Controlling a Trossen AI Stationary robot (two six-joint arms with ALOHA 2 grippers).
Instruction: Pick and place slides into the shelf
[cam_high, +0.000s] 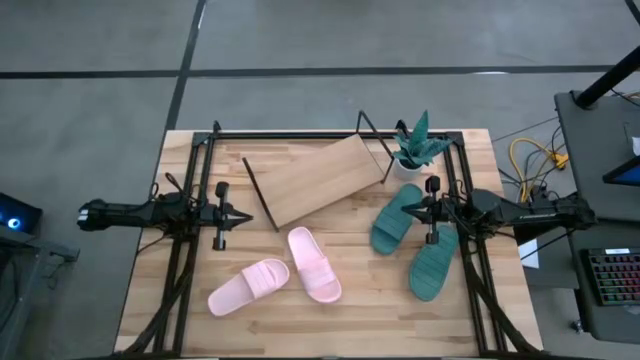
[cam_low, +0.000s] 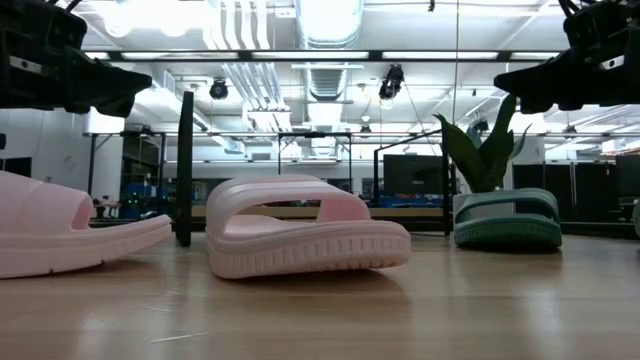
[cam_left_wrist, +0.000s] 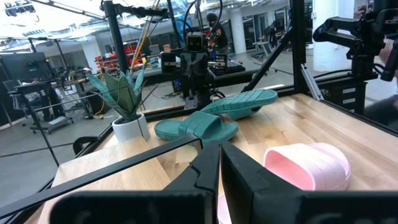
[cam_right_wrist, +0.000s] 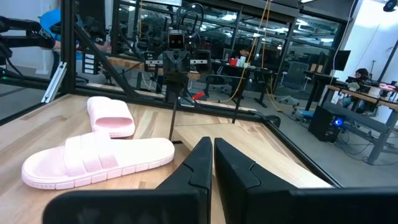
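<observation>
Pink slides lie nearest the camera, at the near middle of the table: one pink slide (cam_high: 249, 286) lies almost crosswise, and the second pink slide (cam_high: 314, 263) is just to its right, pointing far-to-near. They are close together, maybe touching at one corner. On the right side are the two dark green slides: one green slide (cam_high: 397, 217) is farther, and the other green slide (cam_high: 433, 264) is nearer and partly under the right arm.

Beyond them, the shelf (cam_high: 315, 178) stands at the far middle of the table, turned at an angle, and no slide is on it yet. A small potted plant (cam_high: 415, 150) stands just beside its right end.

At the left edge hangs the left gripper (cam_high: 240, 215) with fingers pressed together, holding nothing. At the right, the right gripper (cam_high: 411, 209) is also closed and empty, above the farther green slide.

I think the risks are these: the arm can knock the plant; taking one pink slide may drag its neighbour.
</observation>
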